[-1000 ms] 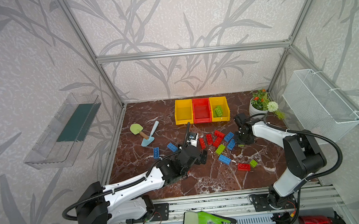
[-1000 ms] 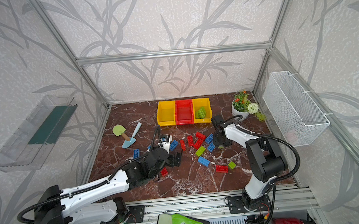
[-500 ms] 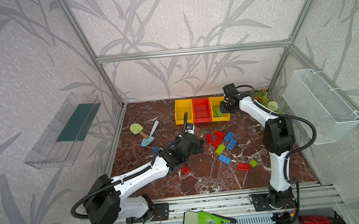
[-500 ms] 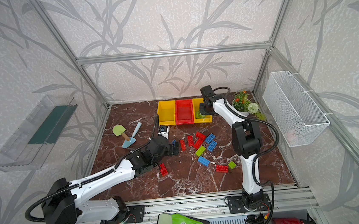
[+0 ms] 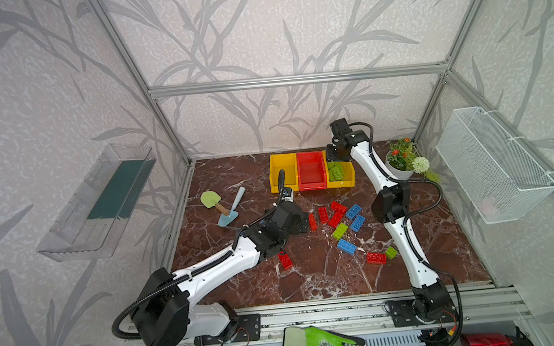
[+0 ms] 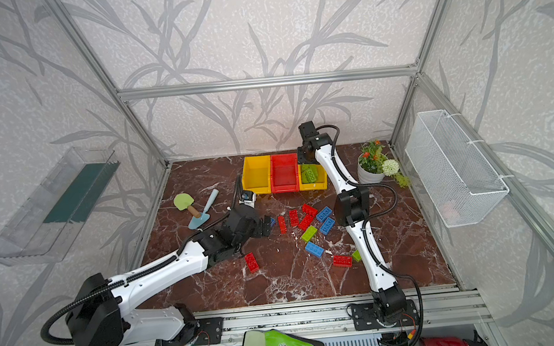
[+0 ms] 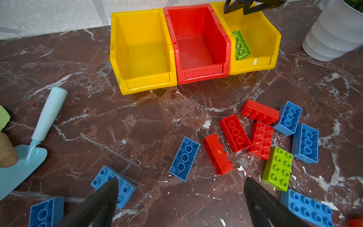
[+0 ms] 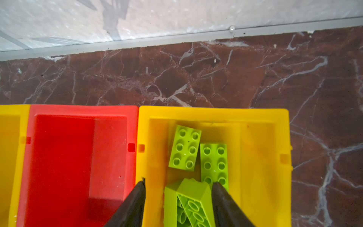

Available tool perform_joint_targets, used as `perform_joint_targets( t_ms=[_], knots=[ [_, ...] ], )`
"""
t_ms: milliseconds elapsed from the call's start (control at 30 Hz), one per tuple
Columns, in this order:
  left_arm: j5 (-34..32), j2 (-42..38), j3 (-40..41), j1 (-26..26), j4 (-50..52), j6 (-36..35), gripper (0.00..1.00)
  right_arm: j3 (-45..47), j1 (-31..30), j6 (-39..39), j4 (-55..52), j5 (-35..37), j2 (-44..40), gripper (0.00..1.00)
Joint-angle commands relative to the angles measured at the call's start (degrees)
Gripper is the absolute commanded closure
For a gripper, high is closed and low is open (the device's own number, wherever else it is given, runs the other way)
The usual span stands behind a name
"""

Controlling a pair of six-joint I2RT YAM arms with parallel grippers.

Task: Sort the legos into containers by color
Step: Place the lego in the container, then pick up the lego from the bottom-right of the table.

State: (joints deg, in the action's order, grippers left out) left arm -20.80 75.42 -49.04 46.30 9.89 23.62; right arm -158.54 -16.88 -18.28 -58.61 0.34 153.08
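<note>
Near-centre, L gripper [image 7: 181, 179] hovers wide open, empty, over loose red/blue/green legos [image 5: 336, 218] on marble floor [image 5: 312, 280]. Far side, R gripper [image 8: 179, 181] above right yellow container [image 8: 216, 113]: jaws part-open, green lego [image 8: 190, 196] tilted btwn them, gap one side. Three more green lie inside.

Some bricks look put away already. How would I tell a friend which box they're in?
Look toward the back of the marble table, where three bins sit joined in a row. Take the yellow bin at the end beside the white flower pot. Unlike its empty yellow and red neighbours, it holds lime green bricks.
</note>
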Motion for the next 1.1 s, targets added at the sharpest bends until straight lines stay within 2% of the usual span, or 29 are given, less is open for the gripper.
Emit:
perform_joint_targets(
  t_ms=[0,267,400,500,600,800,1067],
  knots=[
    [1.0,-2.3,-0.5,-0.3,0.5,0.9,0.01,10.8,-0.4,0.8,-0.7,1.5,-11.1,0.45],
    [7.4,-9.1,5.6,0.1,-3.7,4.4,0.01,60.2,-0.6,-1.1,14.1,5.8,-42.1,0.41],
    [9.7,-10.7,8.0,1.8,-6.2,5.1,0.01,83.7,-0.7,-5.3,17.5,6.9,-57.9,0.4],
    [10.5,-10.1,9.1,3.9,-7.8,5.1,0.01,97.5,-0.9,-8.5,17.3,9.2,-66.8,0.39],
    [11.0,-8.6,9.0,6.4,-9.1,4.6,0.01,107.4,-1.0,-12.0,16.8,9.6,-74.4,0.36],
    [11.6,-5.6,8.0,9.4,-10.5,4.8,0.01,120.3,-1.0,-20.9,18.7,6.3,-84.9,0.3],
    [10.8,-7.1,8.8,9.9,-9.9,4.6,0.01,124.0,-1.1,-24.7,16.7,7.6,-88.6,0.3]
  ],
)
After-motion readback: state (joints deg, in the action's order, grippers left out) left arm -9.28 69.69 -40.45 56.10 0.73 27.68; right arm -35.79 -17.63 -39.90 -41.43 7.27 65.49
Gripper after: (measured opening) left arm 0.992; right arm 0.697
